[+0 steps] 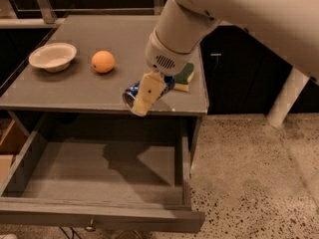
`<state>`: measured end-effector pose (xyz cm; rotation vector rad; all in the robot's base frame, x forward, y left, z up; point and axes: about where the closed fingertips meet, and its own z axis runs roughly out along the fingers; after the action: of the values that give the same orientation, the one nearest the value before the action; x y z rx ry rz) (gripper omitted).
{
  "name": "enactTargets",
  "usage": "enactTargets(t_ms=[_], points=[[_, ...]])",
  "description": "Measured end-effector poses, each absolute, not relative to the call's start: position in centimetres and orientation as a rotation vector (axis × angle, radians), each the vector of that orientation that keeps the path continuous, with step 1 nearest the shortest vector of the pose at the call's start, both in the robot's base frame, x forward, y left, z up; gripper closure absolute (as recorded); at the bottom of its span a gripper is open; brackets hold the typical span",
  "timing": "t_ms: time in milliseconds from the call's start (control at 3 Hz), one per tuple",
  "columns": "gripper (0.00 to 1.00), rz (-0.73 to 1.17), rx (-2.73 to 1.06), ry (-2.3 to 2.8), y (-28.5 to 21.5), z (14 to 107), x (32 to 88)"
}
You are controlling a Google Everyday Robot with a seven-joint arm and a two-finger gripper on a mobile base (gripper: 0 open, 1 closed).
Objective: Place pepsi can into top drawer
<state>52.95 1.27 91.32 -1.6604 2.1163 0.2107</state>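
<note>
1. One white bowl (52, 57) sits at the left end of the desk (75, 96). One orange fruit (103, 61) lies near it on the right, and the two are apart.
2. One pepsi can (131, 92) comes next. We see it held clear of the desk, over the front edge and above the rear part of the open drawer. It is tilted, with its silver end pointing down and to the left.
3. One tool (141, 101) grips it. A single pale finger crosses the can's barrel and the other is hidden behind it, so we judge the tool to be clamped on the can.
4. We expect the can to be light, smooth and rather slippery. Its thin walls would dent under a hard squeeze, and it would roll if laid down. Across the middle of the barrel, as it is held now, looks the safest hold.
5. One green-and-yellow sponge (184, 76) lies on the desk's right side, partly hidden by the arm.
6. One top drawer (99, 217) stands pulled out below the desk. We count one small knob (90, 227) on its front panel.
</note>
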Motion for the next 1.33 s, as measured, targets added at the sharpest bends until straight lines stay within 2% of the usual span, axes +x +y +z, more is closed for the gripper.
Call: enactTargets(t_ms=[333, 667, 1333], points=[[1.0, 0.241, -1.674, 2.122, 2.4, 89.9, 47.9], [1.0, 0.241, -1.674, 2.122, 2.4, 89.9, 47.9], [1.0, 0.538, -1.768, 2.132, 5.5, 84.9, 44.5]])
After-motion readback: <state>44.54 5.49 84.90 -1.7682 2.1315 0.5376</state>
